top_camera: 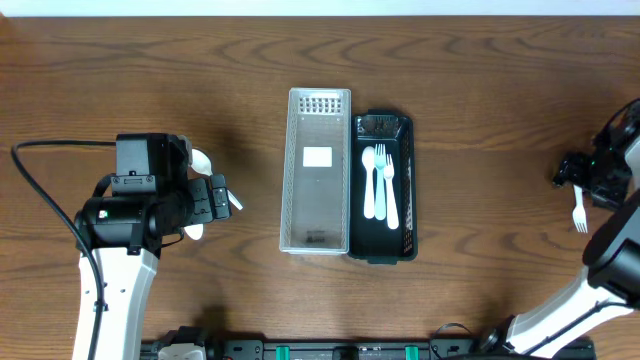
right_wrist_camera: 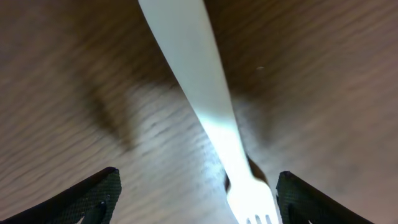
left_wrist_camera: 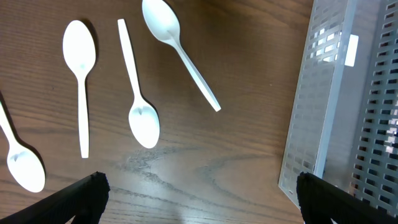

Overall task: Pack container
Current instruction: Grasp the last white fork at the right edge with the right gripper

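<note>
A clear perforated container stands mid-table beside a black tray that holds a white spoon and two white forks. Several white spoons lie on the wood at the left. My left gripper is open and empty, well above the table between the spoons and the clear container. At the far right a white fork lies on the table. My right gripper is open, low over this fork, its fingers either side of the tines.
The table's right edge is close to my right arm. A black cable loops at the far left. A dark rail runs along the front edge.
</note>
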You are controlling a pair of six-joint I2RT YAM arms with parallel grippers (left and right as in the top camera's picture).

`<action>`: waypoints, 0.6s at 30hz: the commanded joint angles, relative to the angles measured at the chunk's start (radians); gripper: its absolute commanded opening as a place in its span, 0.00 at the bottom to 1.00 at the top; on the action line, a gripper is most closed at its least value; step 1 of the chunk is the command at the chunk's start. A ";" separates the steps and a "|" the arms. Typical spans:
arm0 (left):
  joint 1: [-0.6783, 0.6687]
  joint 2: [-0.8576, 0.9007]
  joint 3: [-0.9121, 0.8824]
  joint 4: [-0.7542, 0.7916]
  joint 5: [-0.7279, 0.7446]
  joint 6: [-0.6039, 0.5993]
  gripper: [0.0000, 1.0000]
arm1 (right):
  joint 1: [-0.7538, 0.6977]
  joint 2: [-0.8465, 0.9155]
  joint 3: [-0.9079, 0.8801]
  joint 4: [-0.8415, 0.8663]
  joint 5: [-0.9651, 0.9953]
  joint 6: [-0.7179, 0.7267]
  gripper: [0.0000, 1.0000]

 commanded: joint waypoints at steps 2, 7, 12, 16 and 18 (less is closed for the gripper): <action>0.005 0.002 0.023 -0.003 -0.008 0.009 0.98 | -0.012 0.050 0.001 0.017 -0.021 -0.020 0.83; 0.005 0.002 0.023 -0.003 -0.008 0.009 0.98 | -0.013 0.076 0.001 0.042 -0.038 -0.021 0.82; 0.005 0.002 0.023 -0.003 -0.008 0.009 0.98 | -0.014 0.096 0.001 0.044 -0.066 -0.031 0.81; 0.005 0.002 0.023 -0.002 -0.008 0.009 0.98 | -0.014 0.096 0.001 0.041 -0.066 -0.026 0.68; 0.005 0.002 0.023 -0.002 -0.008 0.008 0.98 | -0.014 0.096 0.001 0.040 -0.066 -0.026 0.59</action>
